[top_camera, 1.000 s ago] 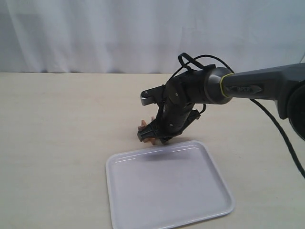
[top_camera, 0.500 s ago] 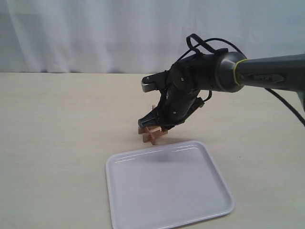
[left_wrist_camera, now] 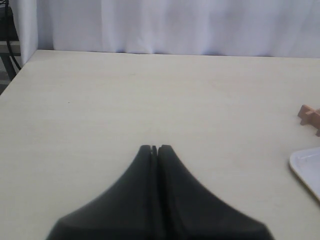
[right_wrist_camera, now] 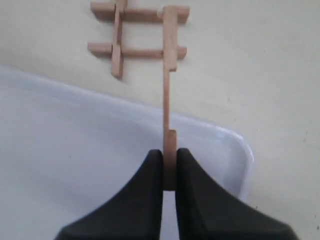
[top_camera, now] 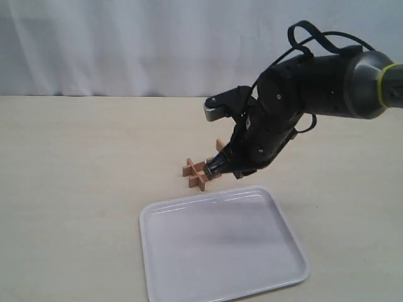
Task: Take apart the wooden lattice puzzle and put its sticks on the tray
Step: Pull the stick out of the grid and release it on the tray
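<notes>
Right arm shifted right and upward since one second earlier; puzzle [top_camera: 196, 173], then mostly covered by gripper, came into plain view. Right gripper [right_wrist_camera: 169, 156] clamped on end of one stick [right_wrist_camera: 169, 100]. Stick reached from above tray [top_camera: 189, 277] rim to over puzzle, far end in the air clear of both crossbars [right_wrist_camera: 140, 52]; freed. Puzzle rested on table [top_camera: 75, 157], just beyond tray's far rim, not touching it. Left gripper [left_wrist_camera: 154, 148] fingers pressed together, above table, well apart from puzzle.
</notes>
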Tool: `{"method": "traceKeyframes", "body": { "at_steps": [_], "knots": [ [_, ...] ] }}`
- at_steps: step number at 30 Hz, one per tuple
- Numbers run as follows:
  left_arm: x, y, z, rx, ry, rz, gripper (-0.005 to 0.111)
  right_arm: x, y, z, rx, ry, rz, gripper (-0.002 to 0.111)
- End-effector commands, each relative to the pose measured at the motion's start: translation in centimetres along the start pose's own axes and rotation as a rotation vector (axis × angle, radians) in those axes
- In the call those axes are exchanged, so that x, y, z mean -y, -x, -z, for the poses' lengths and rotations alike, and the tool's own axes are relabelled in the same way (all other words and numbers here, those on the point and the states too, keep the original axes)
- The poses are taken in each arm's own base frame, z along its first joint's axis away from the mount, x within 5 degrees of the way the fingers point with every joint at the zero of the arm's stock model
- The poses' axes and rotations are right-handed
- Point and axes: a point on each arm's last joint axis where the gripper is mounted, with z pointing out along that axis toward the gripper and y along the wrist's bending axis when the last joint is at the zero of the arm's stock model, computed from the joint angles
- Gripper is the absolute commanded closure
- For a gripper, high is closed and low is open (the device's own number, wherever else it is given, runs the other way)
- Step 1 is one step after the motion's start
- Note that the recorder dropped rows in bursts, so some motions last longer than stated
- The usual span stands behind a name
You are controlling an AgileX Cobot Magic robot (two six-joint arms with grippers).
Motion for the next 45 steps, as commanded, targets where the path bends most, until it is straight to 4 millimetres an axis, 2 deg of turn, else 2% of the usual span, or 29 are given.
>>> {"method": "traceKeyframes", "body": {
  "at_steps": [1,6,21,29,32,37,40,45],
  "knots": [
    [0.0,0.0,0.0,0.006,0.002,-0.006,0.107,0.2,-2.9,-1.1,-0.041,-0.004,0.021,0.104],
    [0.0,0.0,0.0,0.006,0.002,-0.006,0.107,0.0,-5.0,-2.4,-0.089,0.001,0.012,0.104],
    [0.0,0.0,0.0,0.006,0.002,-0.006,0.107,-0.1,-8.8,-4.0,-0.194,-0.003,-0.043,0.104],
    [0.0,0.0,0.0,0.006,0.002,-0.006,0.107,-0.1,-8.7,-4.1,-0.168,-0.005,-0.075,0.103],
    [0.0,0.0,0.0,0.006,0.002,-0.006,0.107,-0.1,-8.7,-4.1,-0.168,-0.01,-0.066,0.096],
    [0.0,0.0,0.0,0.006,0.002,-0.006,0.107,0.0,-8.5,-4.1,-0.159,-0.015,-0.056,0.074],
    [0.0,0.0,0.0,0.006,0.002,-0.006,0.107,0.1,-7.8,-3.6,-0.143,-0.017,-0.056,0.065],
    [0.0,0.0,0.0,0.006,0.002,-0.006,0.107,0.2,-6.8,-1.9,-0.087,-0.016,-0.065,0.059]
  ]
}}
